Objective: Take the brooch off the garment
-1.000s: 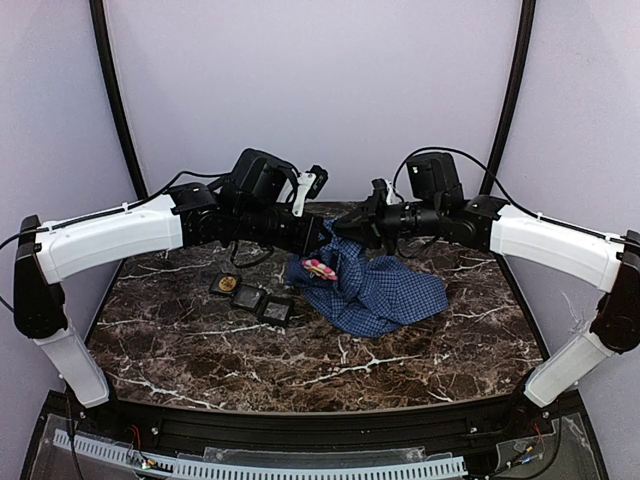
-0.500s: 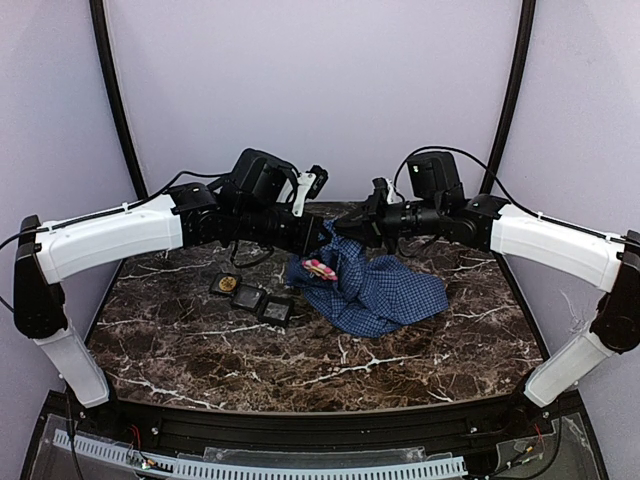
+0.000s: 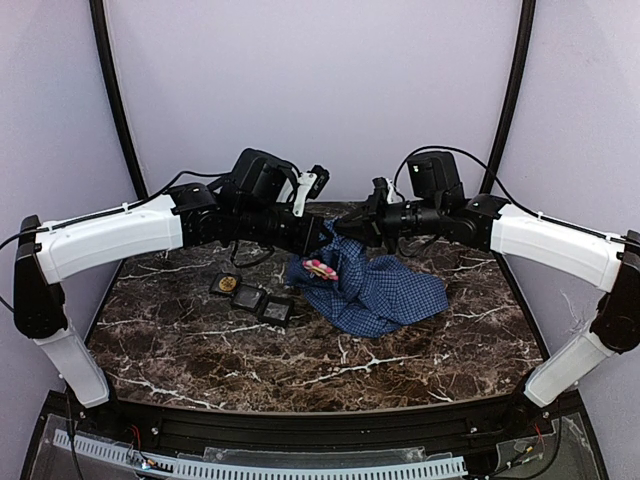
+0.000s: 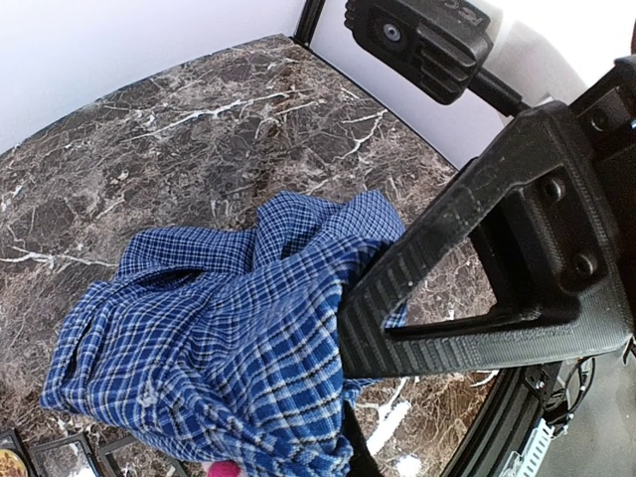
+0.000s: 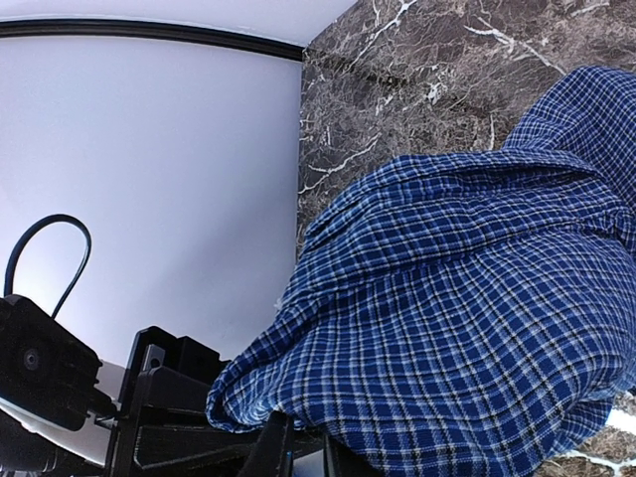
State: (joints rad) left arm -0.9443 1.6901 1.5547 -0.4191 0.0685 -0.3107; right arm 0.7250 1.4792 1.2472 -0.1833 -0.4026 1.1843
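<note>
Pale lilac walls point(image 3: 320, 90) and a dark marble tabletop point(image 3: 200, 350) with white veins, seen from the top external camera. Shows both white arms reaching inward to meet above the far middle. Blue-and-white checked shirt point(image 3: 385, 290) heaped right of centre, with one fold drawn up off the marble. Left fingers point(image 3: 315, 237) and right fingers point(image 3: 350, 228) at that raised fold, tips close together. Pink-and-yellow brooch point(image 3: 320, 267) on the lifted cloth, just below the left fingers. Black three-slot tray point(image 3: 262, 300) flat on the marble just left of the shirt, with a gold piece point(image 3: 227, 284) in the end slot farthest from the cloth.

Left wrist view. Marble tabletop point(image 4: 149, 129) below, white wall behind. Left fingers point(image 4: 467, 288) pressed together on an edge of the shirt point(image 4: 219, 328). Hangs from the pinch in loose folds down to the marble. Sliver of the pink brooch point(image 4: 221, 467) at the lower frame edge, under the hanging cloth. Tray point(image 4: 70, 457) corners at lower left. Black housing of the right arm point(image 4: 427, 40) at the top.

Right wrist view. Pale wall point(image 5: 149, 149) at left, marble tabletop point(image 5: 417, 60) at upper right. Shirt point(image 5: 457, 318) filling most of the frame and bunched over the right fingers point(image 5: 273, 452) at the bottom edge. Fingers nearly closed, nipping a fold of the checked cloth. Black housing and looped cable of the left arm point(image 5: 40, 368) at lower left.
</note>
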